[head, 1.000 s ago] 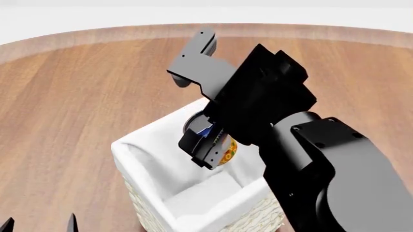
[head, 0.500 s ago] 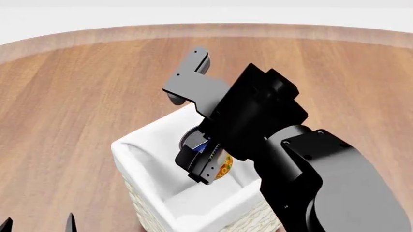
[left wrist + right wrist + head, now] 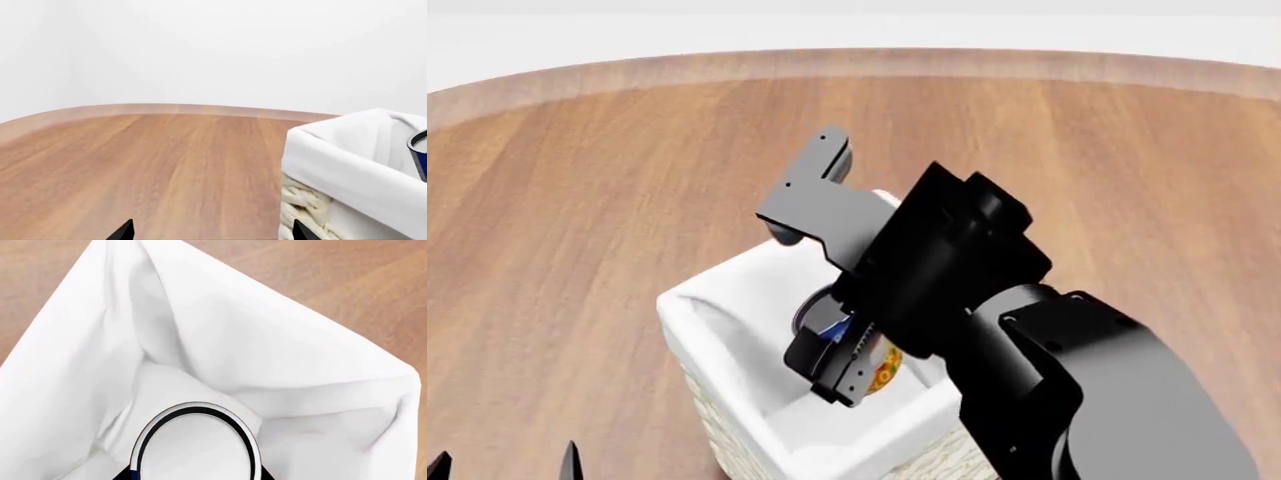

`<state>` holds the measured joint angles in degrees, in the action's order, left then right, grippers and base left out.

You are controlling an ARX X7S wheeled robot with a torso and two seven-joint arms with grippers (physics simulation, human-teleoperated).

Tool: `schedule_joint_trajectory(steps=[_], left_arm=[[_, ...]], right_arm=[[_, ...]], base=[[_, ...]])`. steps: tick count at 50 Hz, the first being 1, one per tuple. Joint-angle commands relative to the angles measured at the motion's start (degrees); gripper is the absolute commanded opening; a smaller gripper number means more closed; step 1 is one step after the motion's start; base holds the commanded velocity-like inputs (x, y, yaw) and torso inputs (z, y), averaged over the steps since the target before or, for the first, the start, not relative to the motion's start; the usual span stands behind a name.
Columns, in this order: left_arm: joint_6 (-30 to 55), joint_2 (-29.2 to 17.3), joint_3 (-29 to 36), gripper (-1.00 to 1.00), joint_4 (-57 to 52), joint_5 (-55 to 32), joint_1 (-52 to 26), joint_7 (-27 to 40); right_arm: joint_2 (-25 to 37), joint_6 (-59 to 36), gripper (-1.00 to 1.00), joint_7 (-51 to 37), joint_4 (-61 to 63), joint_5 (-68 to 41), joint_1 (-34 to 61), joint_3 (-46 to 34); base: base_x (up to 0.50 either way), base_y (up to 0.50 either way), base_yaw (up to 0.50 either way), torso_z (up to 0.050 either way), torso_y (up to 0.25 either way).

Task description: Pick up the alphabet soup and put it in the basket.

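The alphabet soup [image 3: 881, 366] is held in my right gripper [image 3: 851, 355], which is shut on it and reaches down inside the basket [image 3: 714, 325]. Only a bit of the can's blue label and orange band shows between the fingers. In the right wrist view the can's silvery-white top [image 3: 193, 450] fills the bottom, with the basket's white lining [image 3: 220, 355] all around and below it. The can's blue edge also shows in the left wrist view [image 3: 419, 155], inside the basket. My left gripper [image 3: 211, 232] is open and empty, low beside the basket.
The basket stands on a round brown wooden table [image 3: 587, 200] with a raised lighter rim [image 3: 827, 62]. My right arm [image 3: 1068, 390] hides the basket's right side. My left gripper's fingertips [image 3: 569, 462] show at the head view's bottom left.
My right gripper has moved down and a little left with the can, going deeper into the basket. The left gripper has not moved.
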<state>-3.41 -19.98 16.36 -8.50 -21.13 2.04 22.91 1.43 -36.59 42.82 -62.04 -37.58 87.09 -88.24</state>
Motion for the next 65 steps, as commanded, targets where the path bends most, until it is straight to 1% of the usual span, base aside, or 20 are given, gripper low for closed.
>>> schedule_joint_trajectory(steps=[1,65], left_arm=[[0.28,0.98,-0.9,1.0,0.4,0.59,-1.18,-2.83],[-0.54,0.46,-0.48,1.0,1.64,-0.41,-1.28,-2.51]], right_arm=[[-1.43,1.06,-1.0,0.73,-0.43,0.92,-0.21,1.97],[-1.43,2.26,-1.0,-2.43,1.1,-2.58,-2.27,1.67]], base=[[0.0,0.0,0.0,0.0,0.0],[0.0,0.0,0.0,0.0,0.001]])
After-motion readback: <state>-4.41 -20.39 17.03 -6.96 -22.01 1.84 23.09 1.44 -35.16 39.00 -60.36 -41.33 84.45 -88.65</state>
